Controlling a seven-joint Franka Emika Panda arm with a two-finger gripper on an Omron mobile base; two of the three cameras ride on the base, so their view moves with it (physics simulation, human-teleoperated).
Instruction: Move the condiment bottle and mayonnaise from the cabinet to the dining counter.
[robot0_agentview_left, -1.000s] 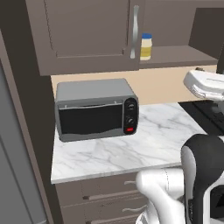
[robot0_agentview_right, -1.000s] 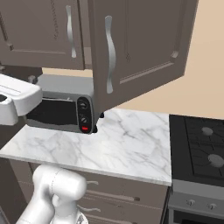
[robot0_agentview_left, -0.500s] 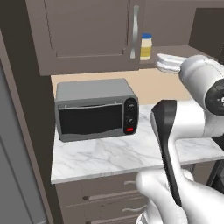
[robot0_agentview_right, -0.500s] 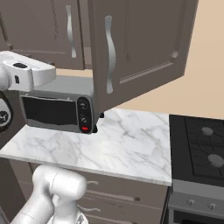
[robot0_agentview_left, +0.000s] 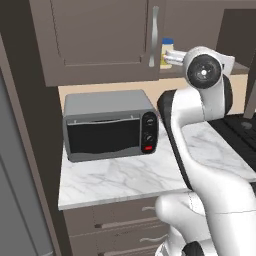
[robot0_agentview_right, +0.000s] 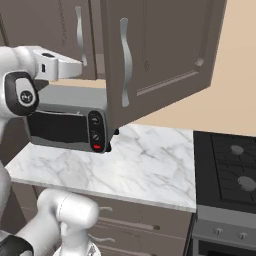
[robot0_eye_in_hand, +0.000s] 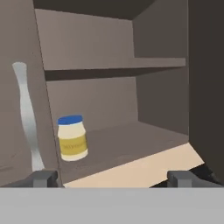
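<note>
The mayonnaise (robot0_eye_in_hand: 72, 138) is standing upright in the cabinet (robot0_eye_in_hand: 144, 105), at eleven o'clock from the wide-open, empty pincer (robot0_eye_in_hand: 114, 177).

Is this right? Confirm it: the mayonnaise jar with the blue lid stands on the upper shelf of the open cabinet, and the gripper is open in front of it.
Not quite. In the hand view the mayonnaise jar stands on the cabinet's bottom floor, below the inner shelf, at the left near the closed door. The rest holds: the lid is blue and the gripper is open in front of it.
</note>
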